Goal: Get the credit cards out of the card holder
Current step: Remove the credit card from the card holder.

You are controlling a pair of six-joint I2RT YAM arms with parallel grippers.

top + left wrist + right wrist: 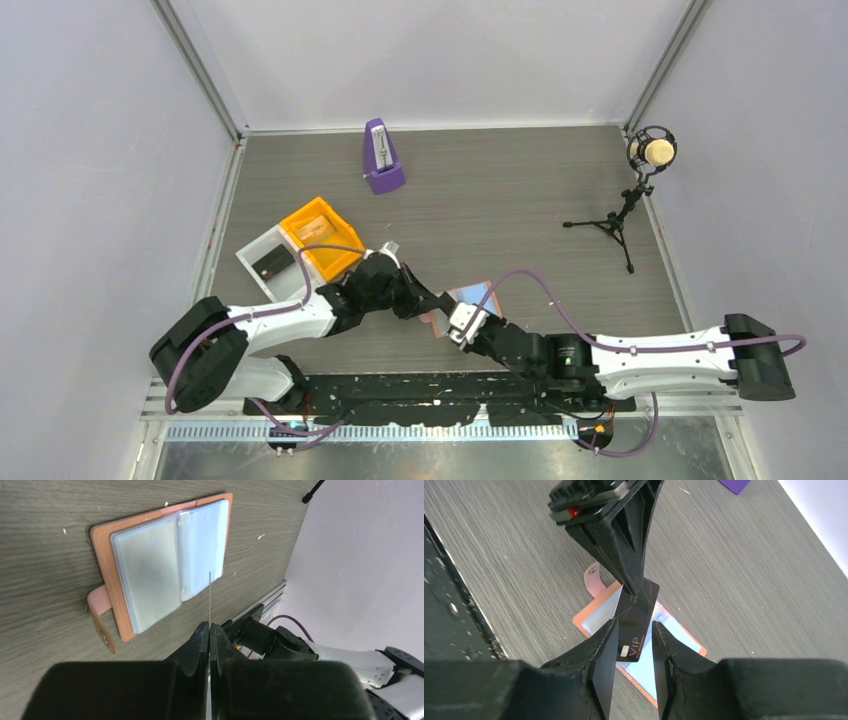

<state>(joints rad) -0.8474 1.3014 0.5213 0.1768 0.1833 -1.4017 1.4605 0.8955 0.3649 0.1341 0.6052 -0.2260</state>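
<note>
From above, the card holder (475, 293) is mostly covered. The left wrist view shows the card (210, 597) only edge-on; the holder's cloudy pockets (150, 575) perhaps hide more.

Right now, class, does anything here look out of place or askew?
One credit card hangs tilted above the open card holder: the left gripper pinches its top end between its fingers, while the right gripper, fingers open, flanks its lower end. Nothing looks spilled or damaged.

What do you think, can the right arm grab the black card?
Probably yes. The right gripper is open and the card seems to sit between its fingers; only the left gripper pinches its far end.
</note>
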